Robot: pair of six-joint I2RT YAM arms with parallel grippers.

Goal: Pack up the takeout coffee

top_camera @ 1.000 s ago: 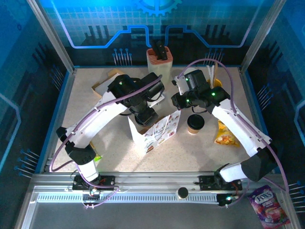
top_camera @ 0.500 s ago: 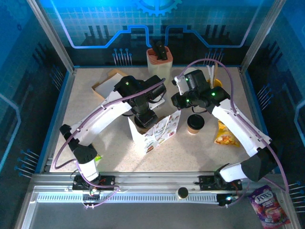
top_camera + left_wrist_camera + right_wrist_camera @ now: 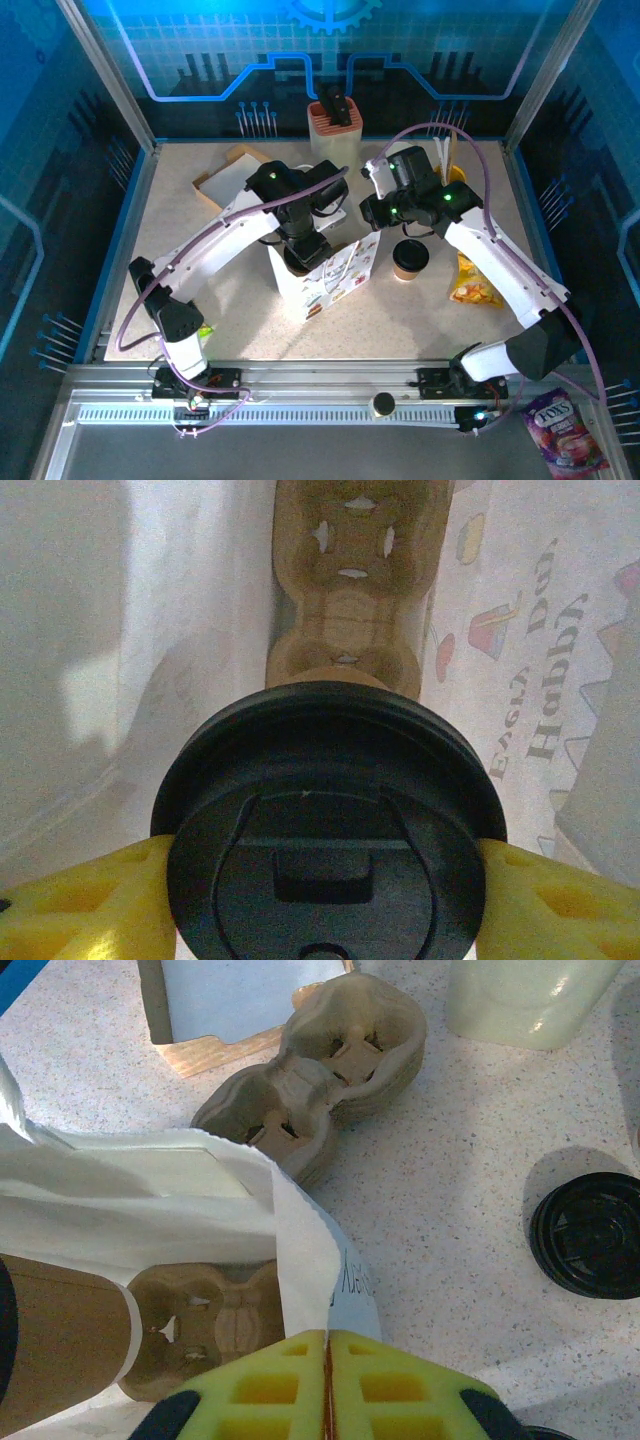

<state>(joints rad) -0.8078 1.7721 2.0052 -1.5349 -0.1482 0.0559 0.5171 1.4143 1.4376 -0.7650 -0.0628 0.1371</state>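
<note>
While it hangs inside the bag, left gripper (image 3: 325, 900): yellow pads set fairly wide, clamped on the sides of a small tan paper cup with a round black plastic lid (image 3: 328, 780), cup upright.
White printed paper bag (image 3: 338, 275): standing in the middle of the speckled table (image 3: 230, 290), mouth open, cup within its walls.
Brown moulded-pulp cup carrier (image 3: 350, 600): flat on the bag's floor, straight beneath the cup, long axis running away from the wrist. The near well is probably the one lined up, though the lid hides it.
Second lidded tan cup (image 3: 410, 258): on the table just right of the bag, nearer the right arm.
Right gripper (image 3: 327, 1360): pads pressed together on the bag's rim, holding the mouth open.
Since a second ago: left arm has moved slightly down into the bag; right arm, bag and second cup unmoved.
</note>
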